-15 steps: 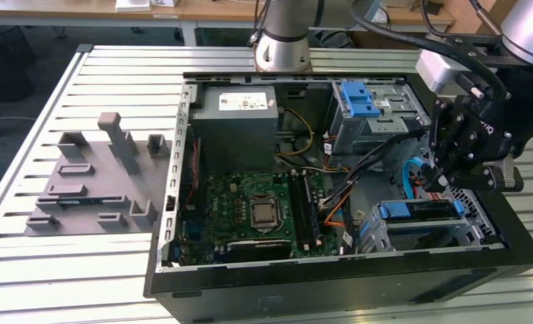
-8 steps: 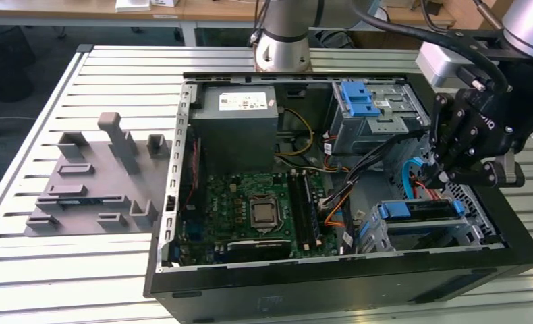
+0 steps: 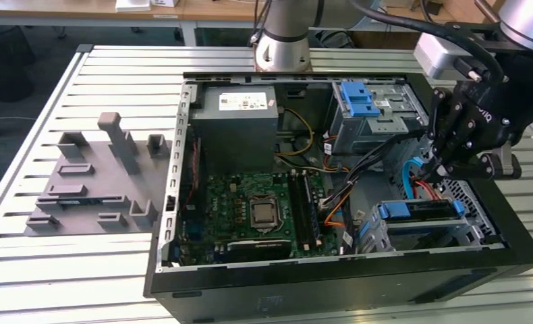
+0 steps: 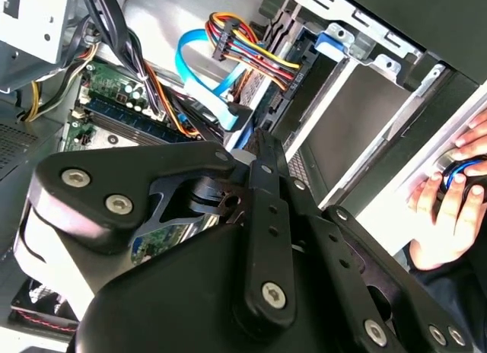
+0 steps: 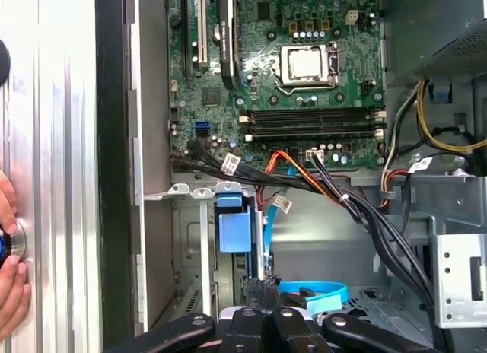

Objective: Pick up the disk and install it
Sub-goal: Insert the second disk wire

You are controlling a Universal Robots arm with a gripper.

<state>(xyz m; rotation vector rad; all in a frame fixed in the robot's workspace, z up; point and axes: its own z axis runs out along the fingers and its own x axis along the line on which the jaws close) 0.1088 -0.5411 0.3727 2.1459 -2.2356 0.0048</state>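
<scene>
Hand (image 3: 435,170) pinched shut, apparently empty, over blue cable. Disk (image 3: 428,228) seemingly seated in drive cage (image 3: 482,233), just beside hand toward case front; long axis unclear.

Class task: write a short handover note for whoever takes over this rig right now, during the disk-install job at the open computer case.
Gripper: the black robot gripper hangs low inside the open black computer case, at the exterior view's right, just above the light-blue flat cable. It is pinched shut.
Job's things: the metal drive cage with blue plastic latch sits close by the gripper. Whether the disk is seated there cannot be told.
Done or left: the install is unconfirmed, so check the cage first.
Caution: a person's hand rests on the slatted metal table beside the case.
</scene>
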